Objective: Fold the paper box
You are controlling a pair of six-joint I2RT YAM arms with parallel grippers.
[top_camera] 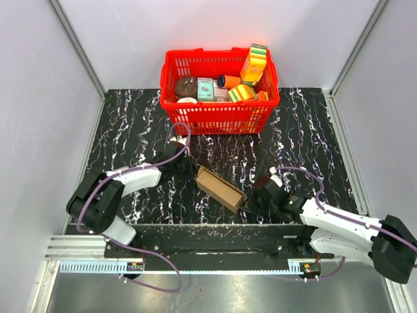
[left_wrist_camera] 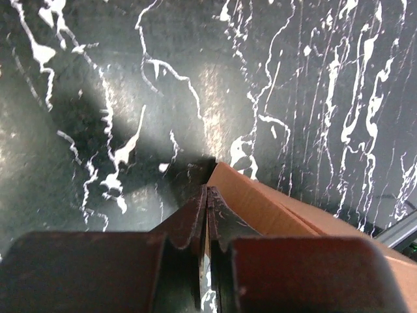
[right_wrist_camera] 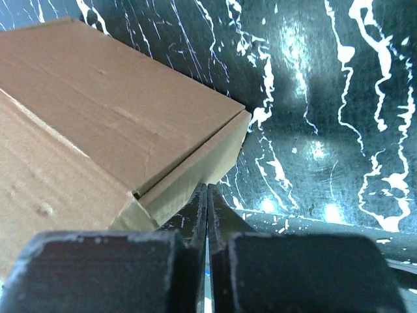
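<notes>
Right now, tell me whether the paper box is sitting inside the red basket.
No, the paper box lies on the black marbled table, in front of the red basket and apart from it.

Lab test booth: white walls (top_camera: 215, 32), aluminium rails (top_camera: 79, 49)

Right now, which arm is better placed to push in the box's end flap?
Probably right. The right gripper, shut, points at the end flap, which seems not quite flush with the box. The left gripper, shut, is beside the far corner.
</notes>
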